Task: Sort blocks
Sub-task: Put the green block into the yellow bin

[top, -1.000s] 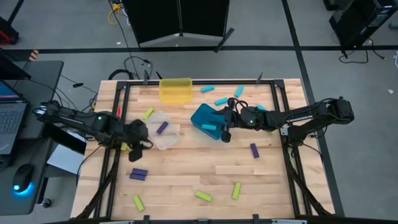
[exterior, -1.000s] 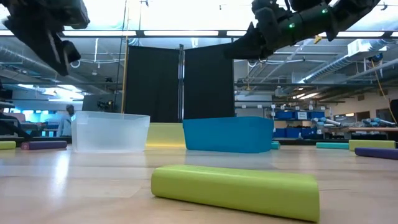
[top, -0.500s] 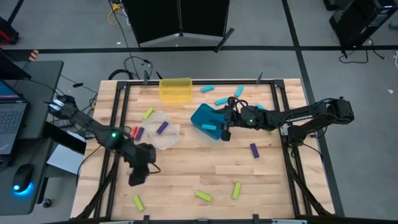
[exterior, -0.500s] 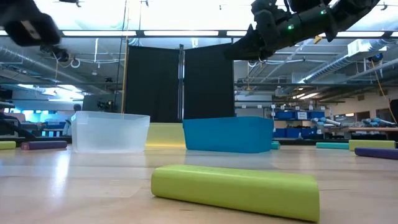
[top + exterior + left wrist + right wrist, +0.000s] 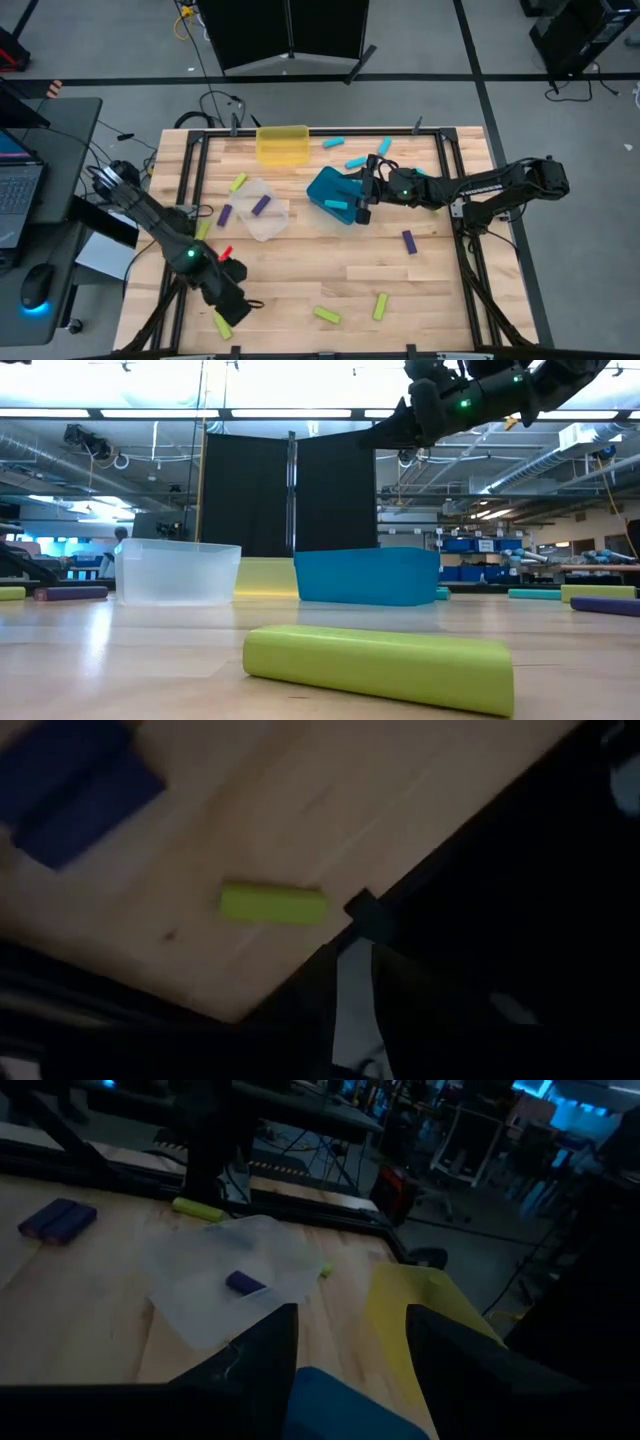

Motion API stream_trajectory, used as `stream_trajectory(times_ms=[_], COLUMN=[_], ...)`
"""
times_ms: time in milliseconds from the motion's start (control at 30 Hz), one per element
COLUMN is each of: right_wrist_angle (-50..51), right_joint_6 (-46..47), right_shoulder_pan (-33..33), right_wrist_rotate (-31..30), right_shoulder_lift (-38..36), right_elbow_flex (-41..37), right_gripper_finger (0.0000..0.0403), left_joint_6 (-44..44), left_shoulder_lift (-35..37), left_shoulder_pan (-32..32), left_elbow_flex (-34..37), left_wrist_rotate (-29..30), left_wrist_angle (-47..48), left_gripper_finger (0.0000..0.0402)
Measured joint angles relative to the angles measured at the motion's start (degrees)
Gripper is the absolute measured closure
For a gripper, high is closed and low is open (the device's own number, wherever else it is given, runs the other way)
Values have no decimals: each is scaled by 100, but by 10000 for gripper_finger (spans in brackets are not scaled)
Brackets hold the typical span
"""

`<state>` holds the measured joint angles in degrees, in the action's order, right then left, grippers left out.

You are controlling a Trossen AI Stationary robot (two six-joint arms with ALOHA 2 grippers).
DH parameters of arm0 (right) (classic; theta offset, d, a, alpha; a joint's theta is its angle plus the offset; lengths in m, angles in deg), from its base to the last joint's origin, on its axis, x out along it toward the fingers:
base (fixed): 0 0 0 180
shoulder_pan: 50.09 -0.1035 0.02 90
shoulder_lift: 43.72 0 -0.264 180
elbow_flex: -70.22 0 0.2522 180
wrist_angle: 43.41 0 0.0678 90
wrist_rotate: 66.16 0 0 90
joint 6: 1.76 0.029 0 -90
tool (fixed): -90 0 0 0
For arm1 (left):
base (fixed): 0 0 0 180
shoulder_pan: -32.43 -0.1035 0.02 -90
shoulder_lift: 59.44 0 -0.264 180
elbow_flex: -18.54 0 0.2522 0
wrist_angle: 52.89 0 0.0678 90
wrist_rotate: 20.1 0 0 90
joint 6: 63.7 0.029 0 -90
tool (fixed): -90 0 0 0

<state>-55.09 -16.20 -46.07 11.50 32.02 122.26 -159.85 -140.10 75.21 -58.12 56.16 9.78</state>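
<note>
My left gripper (image 5: pixel 236 306) hangs over the table's near left corner, close to a yellow-green block (image 5: pixel 221 325) lying flat on the wood. In its wrist view that yellow-green block (image 5: pixel 273 903) lies by the table edge, with a purple block (image 5: pixel 75 790) farther off. My right gripper (image 5: pixel 362 206) stands open above the teal bin (image 5: pixel 330 186), nothing between its fingers (image 5: pixel 265 1355). A cyan block (image 5: pixel 338 204) lies in the teal bin. A purple block (image 5: pixel 260 205) lies in the clear bin (image 5: pixel 268 224).
The yellow bin (image 5: pixel 282 143) stands at the far edge. Loose blocks lie scattered: cyan ones (image 5: pixel 357 160) at the far side, a purple one (image 5: pixel 409 241) at the right, yellow-green ones (image 5: pixel 327 315) near the front. A big yellow-green block (image 5: pixel 378 665) lies close to the low camera.
My left gripper has swung from beside the clear bin toward the table's near edge, rolling as it went, and now hangs over the near left corner. The right arm has kept still over the teal bin.
</note>
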Motion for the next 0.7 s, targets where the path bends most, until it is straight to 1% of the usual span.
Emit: stream_trajectory(times_ms=[133, 267, 300, 367, 467, 533, 700], right_wrist_angle=[-3, -71, -108, -217, -327, -379, -526], right_joint_6=[-100, -294, -342, -416, -564, -627, -616], right_shoulder_pan=[31, 34, 36, 61, 136, 220, 454], right_wrist_rotate=[12, 25, 26, 45, 192, 334, 783], right_shoulder_lift=[0, 0, 0, 0, 0, 0, 0], right_elbow_flex=[0, 0, 0, 0, 0, 0, -1], right_gripper_finger=[204, 204, 204, 204, 204, 204, 204], left_joint_6=[-1186, -2756, -2906, -3049, -3086, -3138, -3369], left_shoulder_lift=[-249, -553, -652, -948, -1453, -1703, -2047], left_shoulder_pan=[294, 734, 806, 886, 863, 863, 998], left_elbow_flex=[0, -2, -6, -180, -594, -912, -1843], left_wrist_rotate=[-117, 63, 57, 36, 249, 233, -118], left_wrist_angle=[-459, -1149, -1361, -1466, -1157, -824, 978], left_gripper_finger=[328, 328, 328, 328, 327, 327, 318])
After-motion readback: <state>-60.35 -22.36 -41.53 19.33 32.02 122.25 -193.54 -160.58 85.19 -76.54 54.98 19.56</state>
